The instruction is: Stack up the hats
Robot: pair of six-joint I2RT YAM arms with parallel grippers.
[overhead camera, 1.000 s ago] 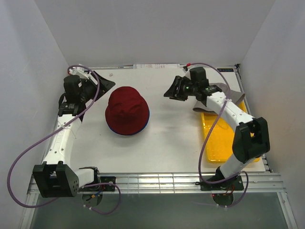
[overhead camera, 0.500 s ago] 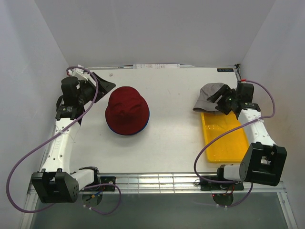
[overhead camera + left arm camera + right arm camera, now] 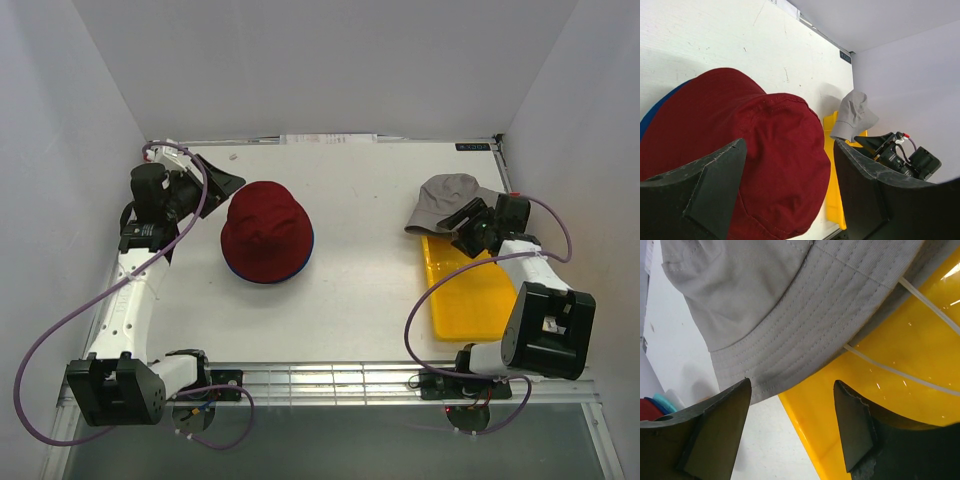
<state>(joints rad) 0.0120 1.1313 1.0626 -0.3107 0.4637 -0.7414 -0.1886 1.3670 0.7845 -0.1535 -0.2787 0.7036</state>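
1. Right gripper (image 3: 466,222) is spread wide and holds nothing. It sits just beside the grey hat (image 3: 445,195), and in the wrist view the brim fills the space ahead of the fingers without being clamped.
2. Left gripper (image 3: 790,145) is also wide and empty, at the far left of the desk (image 3: 370,270), facing the stack from beside it.
3. Done so far, as we read it: the dark red hat (image 3: 265,232) tops a pile at centre-left. The navy hat (image 3: 646,120) shows as a blue rim under it, and the teal hat (image 3: 661,401) as a sliver in the right wrist view. We can't see a white one; it could be buried underneath.
4. Left to do: the grey hat is well apart from the pile and needs a grasp, a carry across and a drop onto the red crown. We'd call it the last hat to go.
5. Containers: the yellow tray (image 3: 480,300) is at right. The grey hat overlaps its far end, brim over the tray and crown partly past it. Two thin white cords (image 3: 880,367) run from the hat across the yellow. We see nothing else in it.
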